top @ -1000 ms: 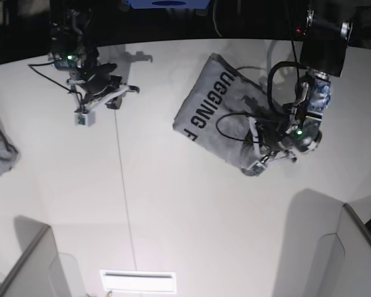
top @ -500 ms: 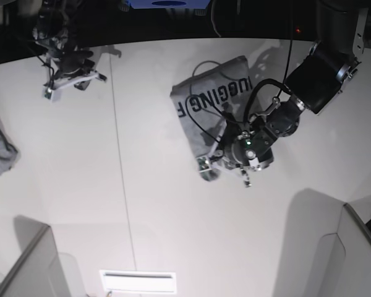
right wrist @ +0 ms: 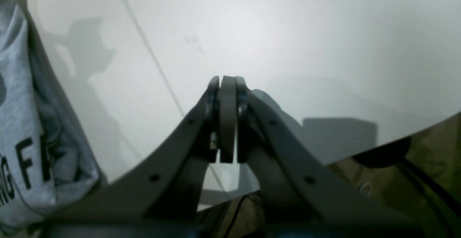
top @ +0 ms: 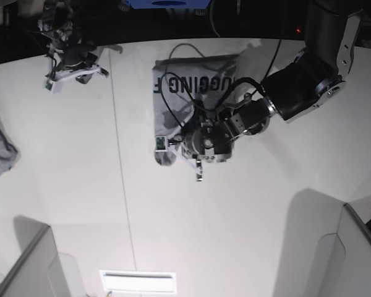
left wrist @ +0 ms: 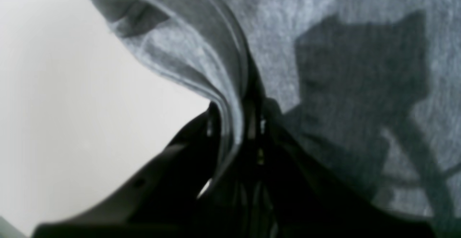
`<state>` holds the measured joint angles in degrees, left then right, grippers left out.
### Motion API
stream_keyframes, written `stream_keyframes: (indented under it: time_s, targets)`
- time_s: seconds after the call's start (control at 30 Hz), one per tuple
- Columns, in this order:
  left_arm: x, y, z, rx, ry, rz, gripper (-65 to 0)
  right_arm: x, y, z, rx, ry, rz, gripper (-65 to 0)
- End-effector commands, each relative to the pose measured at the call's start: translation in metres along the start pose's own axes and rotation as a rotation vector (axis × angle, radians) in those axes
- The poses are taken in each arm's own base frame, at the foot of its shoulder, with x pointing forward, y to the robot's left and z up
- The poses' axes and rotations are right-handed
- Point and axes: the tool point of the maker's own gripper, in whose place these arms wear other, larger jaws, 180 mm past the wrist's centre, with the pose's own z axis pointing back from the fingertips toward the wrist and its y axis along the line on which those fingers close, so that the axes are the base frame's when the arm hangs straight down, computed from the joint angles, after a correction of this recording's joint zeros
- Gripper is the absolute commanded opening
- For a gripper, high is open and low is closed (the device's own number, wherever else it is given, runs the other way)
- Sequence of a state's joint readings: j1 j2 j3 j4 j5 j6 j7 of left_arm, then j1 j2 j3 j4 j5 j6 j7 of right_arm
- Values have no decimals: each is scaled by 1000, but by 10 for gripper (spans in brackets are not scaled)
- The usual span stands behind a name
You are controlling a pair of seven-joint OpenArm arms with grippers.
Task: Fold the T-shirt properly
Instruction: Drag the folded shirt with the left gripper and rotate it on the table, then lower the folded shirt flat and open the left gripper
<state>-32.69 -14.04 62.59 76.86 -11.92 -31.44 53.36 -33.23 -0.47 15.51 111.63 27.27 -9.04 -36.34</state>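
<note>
The heather-grey T-shirt (top: 188,99) lies bunched on the white table, with black block lettering along its top edge. My left gripper (top: 169,151) is shut on the shirt's lower left corner. In the left wrist view the gripper (left wrist: 236,130) pinches a folded grey edge, and the rest of the shirt (left wrist: 342,43) spreads out behind it. My right gripper (top: 65,77) is at the table's far left corner, shut and empty. In the right wrist view it (right wrist: 224,83) hangs over bare table, with the lettered shirt (right wrist: 21,130) at the left edge.
A smaller grey cloth lump (top: 0,145) lies at the table's left edge. A thin seam (top: 120,185) runs down the table. Grey panels stand at the bottom left (top: 31,266) and bottom right (top: 358,253). A white slot (top: 138,281) is at the front.
My left arm has swung left across the table and dragged the shirt with it. The shirt has turned so that the lettering runs along its top. The right arm moved towards the far left corner.
</note>
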Motion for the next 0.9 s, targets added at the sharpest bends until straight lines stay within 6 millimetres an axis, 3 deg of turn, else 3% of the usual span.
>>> stream_keyframes:
  time_s: [0.0, 0.17, 0.33, 0.47, 0.63, 0.77, 0.87]
  targets:
    - [8, 0, 2, -7, -7, -43, -650, 7, 1, 3, 8, -29, 3, -650]
    - [21, -2, 1, 2, 12, -184, -650, 5, 0, 4, 4, -24, 4, -650]
    - [26, -1, 1, 12, 15, -201, -650, 2, -11, 7, -22, -20, 3, -650]
    - [6, -2, -9, -12, 62, -147, -650, 5, -21, 9, -49, -28, -7, -650]
    - [-28, 15, -22, -33, 103, 84, -650, 6, -23, 9, -52, -32, -11, -650]
    - [-29, 14, -25, -43, 106, 105, -650, 10, -18, 7, -41, -40, -8, -650]
    - [-19, 14, -24, -40, 86, 94, -650, 12, -16, 6, -37, -43, -8, -650]
